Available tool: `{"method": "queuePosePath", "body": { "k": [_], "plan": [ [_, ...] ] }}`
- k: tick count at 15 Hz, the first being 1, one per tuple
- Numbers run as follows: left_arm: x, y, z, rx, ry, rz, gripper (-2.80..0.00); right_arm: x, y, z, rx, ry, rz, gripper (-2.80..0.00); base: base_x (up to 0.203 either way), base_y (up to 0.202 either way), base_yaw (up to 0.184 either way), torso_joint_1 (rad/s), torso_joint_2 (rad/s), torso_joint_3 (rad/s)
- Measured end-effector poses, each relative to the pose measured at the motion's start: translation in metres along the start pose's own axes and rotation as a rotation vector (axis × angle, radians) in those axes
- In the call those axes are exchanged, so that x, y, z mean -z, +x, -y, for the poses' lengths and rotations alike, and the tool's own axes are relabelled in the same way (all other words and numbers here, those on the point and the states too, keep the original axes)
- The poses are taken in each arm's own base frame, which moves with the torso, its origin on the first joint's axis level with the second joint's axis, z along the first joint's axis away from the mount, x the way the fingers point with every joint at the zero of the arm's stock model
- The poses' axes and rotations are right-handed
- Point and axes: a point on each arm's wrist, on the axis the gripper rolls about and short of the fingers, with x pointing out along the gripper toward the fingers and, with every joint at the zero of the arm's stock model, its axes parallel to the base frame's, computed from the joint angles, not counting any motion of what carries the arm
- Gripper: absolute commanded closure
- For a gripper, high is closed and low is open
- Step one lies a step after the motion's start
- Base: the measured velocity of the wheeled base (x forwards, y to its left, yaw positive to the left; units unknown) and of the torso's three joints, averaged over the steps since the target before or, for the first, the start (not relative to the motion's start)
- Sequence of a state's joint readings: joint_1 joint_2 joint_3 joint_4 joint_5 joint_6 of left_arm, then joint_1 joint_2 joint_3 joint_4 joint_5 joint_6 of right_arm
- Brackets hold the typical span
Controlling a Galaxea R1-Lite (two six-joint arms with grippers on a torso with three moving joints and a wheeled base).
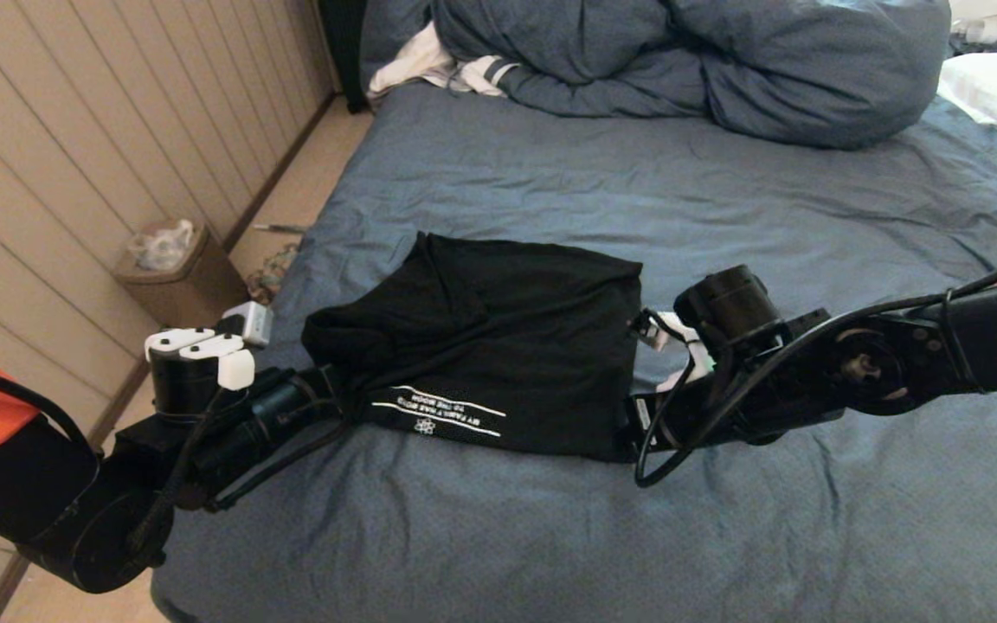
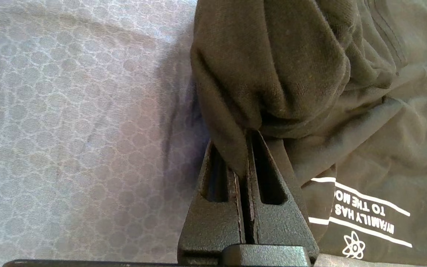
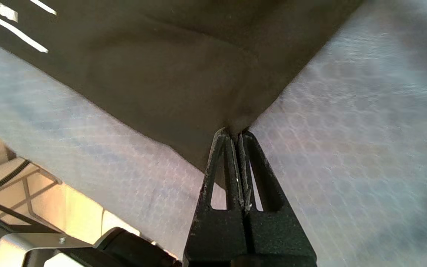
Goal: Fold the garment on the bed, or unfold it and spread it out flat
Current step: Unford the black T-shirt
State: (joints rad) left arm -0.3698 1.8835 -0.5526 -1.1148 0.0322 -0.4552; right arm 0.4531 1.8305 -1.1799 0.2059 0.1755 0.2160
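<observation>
At far left, beside the bed, a small brown bin stood on the floor by the panelled wall. The left gripper lay low at the bed's near-left edge, its fingers pressed together on a bunched fold of the garment. The black T-shirt lay partly folded on the slate-blue sheet between the two arms, with white lettering showing along its near edge. At right, the right gripper met the shirt's near-right corner, its fingers pinched together on that corner. At the far end of the bed lay a bunched blue duvet, with a white striped cloth just beside it.
</observation>
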Motion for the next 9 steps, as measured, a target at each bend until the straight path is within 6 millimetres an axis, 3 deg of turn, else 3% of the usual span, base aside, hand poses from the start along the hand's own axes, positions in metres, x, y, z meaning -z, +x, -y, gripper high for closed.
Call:
{"method": "queuePosePath", "body": {
  "k": [4,9],
  "plan": [
    [-0.001,-0.009,0.001,-0.001,0.009,-0.05,0.0,0.01,-0.034,0.007,0.024,0.012,-0.007,0.0,0.0,0.0,0.0,0.0,0.0,0.0],
    [-0.007,-0.038,0.006,0.032,0.011,-0.145,0.0,0.029,-0.062,0.011,0.044,0.0,-0.045,0.0,0.0,0.0,0.0,0.0,0.0,0.0]
  ]
}}
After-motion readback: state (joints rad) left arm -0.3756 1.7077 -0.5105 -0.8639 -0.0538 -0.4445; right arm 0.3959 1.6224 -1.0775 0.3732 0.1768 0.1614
